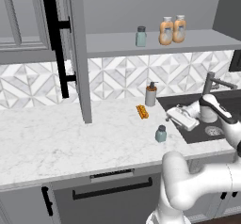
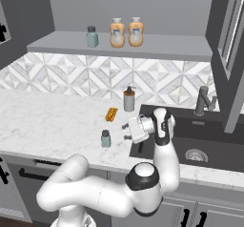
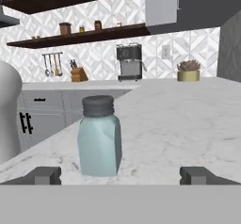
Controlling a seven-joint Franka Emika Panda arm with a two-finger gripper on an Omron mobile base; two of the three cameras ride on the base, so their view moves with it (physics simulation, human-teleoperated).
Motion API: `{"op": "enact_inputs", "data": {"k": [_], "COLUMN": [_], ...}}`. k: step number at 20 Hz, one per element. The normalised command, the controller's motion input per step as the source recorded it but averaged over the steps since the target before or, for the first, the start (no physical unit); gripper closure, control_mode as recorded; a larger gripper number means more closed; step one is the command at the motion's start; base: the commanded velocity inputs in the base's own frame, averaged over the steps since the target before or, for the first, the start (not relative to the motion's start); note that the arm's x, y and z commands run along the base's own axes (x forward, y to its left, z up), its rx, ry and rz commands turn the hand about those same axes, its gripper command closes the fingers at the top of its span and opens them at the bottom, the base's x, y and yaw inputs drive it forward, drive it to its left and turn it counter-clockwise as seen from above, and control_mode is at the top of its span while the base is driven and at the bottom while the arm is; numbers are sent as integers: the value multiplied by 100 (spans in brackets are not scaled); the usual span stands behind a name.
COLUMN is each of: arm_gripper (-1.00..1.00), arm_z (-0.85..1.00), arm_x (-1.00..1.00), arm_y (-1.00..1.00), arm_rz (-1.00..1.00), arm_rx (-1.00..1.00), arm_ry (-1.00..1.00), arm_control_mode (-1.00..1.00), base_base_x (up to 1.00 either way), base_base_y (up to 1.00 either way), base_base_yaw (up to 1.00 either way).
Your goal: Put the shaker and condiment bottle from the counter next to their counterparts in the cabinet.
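The gripper [image 3: 120, 176] is spread wide and empty, its two fingertips [image 3: 44, 175] far apart low over the counter [image 3: 188, 124]. Straight ahead of it, a little toward one tip rather than centred, stands the shaker [image 3: 99, 138], upright, its long axis vertical and its dark cap on top. In the base views the hand lies level beside the sink [image 2: 209, 149], pointing along the worktop at that shaker [image 2: 106, 139], near but not touching. Likely next: slide forward so the jaws straddle the jar. Up in the cabinet [image 1: 155, 43], both condiment bottles [image 1: 166, 31] stand together, with the second shaker [image 1: 140, 36] apart from them.
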Motion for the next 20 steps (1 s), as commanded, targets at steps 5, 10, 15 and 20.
{"op": "enact_inputs", "data": {"k": [5,10,15,20], "arm_gripper": [-100,-100,-100,-100], "arm_z": [0,0,-8,-21], "arm_x": [-2,-3,-5,-6], "arm_y": [0,0,6,15], "arm_rz": [0,0,0,0], "arm_rx": [2,0,0,0], "arm_ry": [0,0,0,0], "arm_control_mode": [-100,-100,-100,-100], "base_base_x": [0,0,0,0], "base_base_y": [0,0,0,0], "base_base_yaw": [0,0,0,0]}}
